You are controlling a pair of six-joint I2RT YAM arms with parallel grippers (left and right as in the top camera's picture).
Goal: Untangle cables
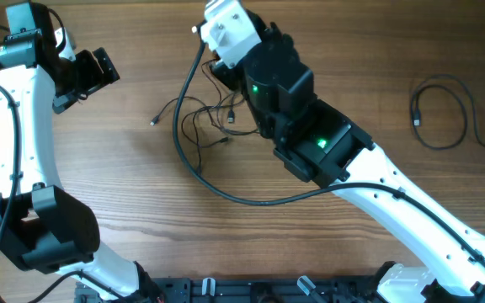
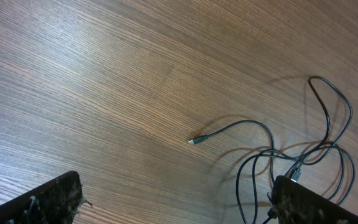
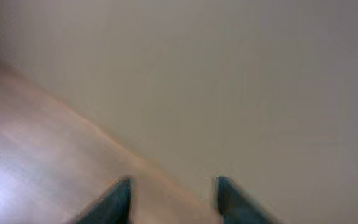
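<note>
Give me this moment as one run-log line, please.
left fingers: open, empty | right fingers: apart, empty | cables: tangled on table | separate cable: far right

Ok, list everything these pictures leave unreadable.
- Overhead: the right arm covers one side of the tangled cables, so their crossings there are hidden.
- Overhead: the separate cable loop runs off the right edge.
- Left wrist: the tangle is cut off by the bottom edge and by the left jaws.
- Right wrist: blurred; no cable shows.

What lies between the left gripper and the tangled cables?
Only bare wooden tabletop, in overhead and left wrist views; the thin black cables' loose plug end reaches toward the left gripper.
</note>
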